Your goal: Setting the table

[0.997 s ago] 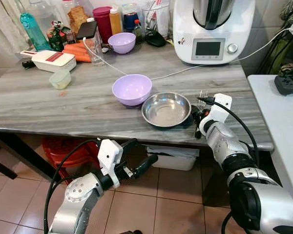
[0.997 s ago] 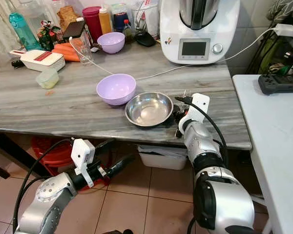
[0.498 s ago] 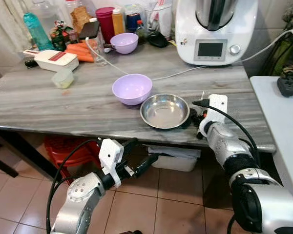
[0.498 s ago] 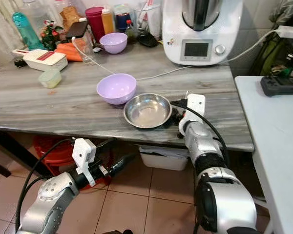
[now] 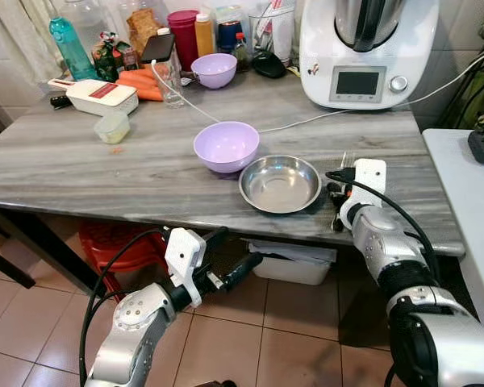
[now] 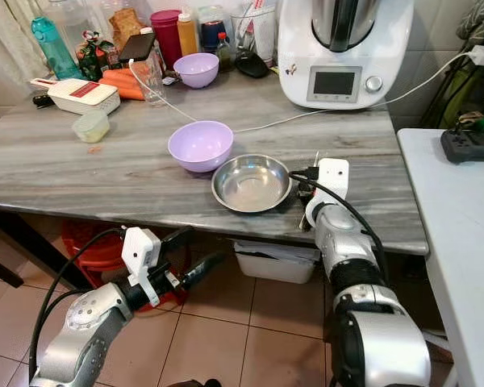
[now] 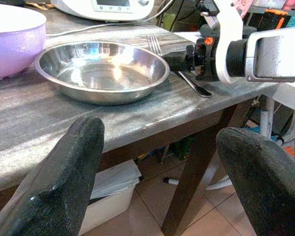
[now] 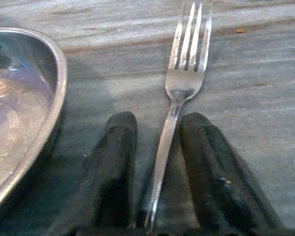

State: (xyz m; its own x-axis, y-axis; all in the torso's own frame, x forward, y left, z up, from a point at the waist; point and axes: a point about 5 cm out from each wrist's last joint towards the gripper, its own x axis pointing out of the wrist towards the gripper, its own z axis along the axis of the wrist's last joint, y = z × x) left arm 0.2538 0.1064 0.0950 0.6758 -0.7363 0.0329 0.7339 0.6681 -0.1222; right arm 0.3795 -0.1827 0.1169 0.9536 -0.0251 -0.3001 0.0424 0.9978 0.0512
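A steel bowl (image 5: 280,183) sits near the front edge of the grey marble table (image 5: 81,169), touching a purple bowl (image 5: 226,146) behind it to the left. A fork (image 8: 184,78) lies flat on the table just right of the steel bowl, tines pointing away. My right gripper (image 8: 158,120) rests low on the table with its fingers (image 8: 115,147) on either side of the fork's handle, a small gap on each side, open. My left gripper (image 5: 234,251) is held just in front of the table's front edge, open and empty.
A white kitchen machine (image 5: 367,48) stands at the back right, a phone's charging cable (image 5: 306,121) crossing the table behind the bowls. A second purple bowl (image 5: 214,69), bottles, carrots (image 5: 137,81) and a small tub (image 5: 113,126) crowd the back left. A white table (image 5: 476,201) stands to the right.
The whole picture has shifted a little as the camera moved. My right gripper stays beside the steel bowl around the fork. The left arm holds its place.
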